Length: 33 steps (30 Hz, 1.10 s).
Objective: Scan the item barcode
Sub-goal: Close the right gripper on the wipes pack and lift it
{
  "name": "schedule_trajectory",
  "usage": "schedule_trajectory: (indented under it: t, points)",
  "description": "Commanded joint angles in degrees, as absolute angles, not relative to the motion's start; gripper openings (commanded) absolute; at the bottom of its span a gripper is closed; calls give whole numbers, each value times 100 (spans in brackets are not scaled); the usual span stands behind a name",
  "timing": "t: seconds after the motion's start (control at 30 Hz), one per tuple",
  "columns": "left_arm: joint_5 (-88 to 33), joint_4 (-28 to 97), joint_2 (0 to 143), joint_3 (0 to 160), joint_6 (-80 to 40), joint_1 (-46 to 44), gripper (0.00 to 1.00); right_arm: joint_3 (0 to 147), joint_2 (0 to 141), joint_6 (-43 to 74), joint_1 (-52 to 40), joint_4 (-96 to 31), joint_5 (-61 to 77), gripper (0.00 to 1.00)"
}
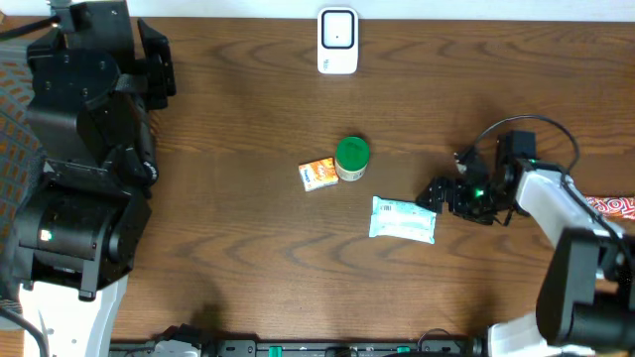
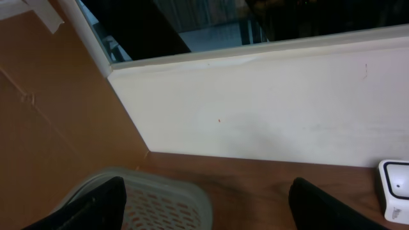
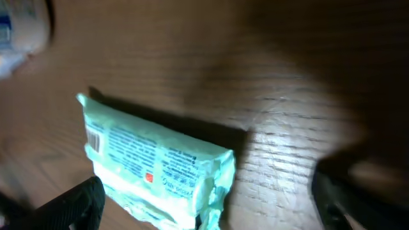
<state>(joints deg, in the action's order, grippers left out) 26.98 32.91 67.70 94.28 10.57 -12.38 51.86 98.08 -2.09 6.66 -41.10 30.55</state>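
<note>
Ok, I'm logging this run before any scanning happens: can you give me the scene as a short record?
scanner: white, at far edge, untouched
packet: pale green, lying flat
right gripper: open, beside packet, not gripping
left gripper: open, empty, far from packet
others: green-lidded jar, orange box, side by side

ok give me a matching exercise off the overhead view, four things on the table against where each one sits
Things:
1. scanner
2. green-lidded jar
3. orange box
4. pale green packet

Places:
a. just in front of the open right gripper
b. far edge of the table, centre
c. close against the jar's left side
d. mid-table, right of the orange box

Pairs: 1-b, 2-d, 3-c, 4-a
</note>
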Motion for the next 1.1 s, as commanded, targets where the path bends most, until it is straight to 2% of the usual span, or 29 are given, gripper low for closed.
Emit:
schedule_trajectory:
  t: [0.0,0.4,0.67,0.87,1.07]
  points:
    - [2770,3240,6735,9395,1090,-1216,82,5408,10182,-1072,502,-4180,3205,99]
    - [2770,3240,6735,9395,1090,-1216,82,5647,10886,-2495,8,-4604,3133,97]
    - [2770,3221,6722,9395,1092,-1216,82,5658,10888,-2602,-493,-4915,2196,81]
    - [2770,3199,6652,9395,1092,-1216,82,5645,10888,-2574,-537,-5223,1745,64]
    - [2770,3199,6464,9395,1090,-1216,82,5529,10888,-2344,-537,-5251,1549,62]
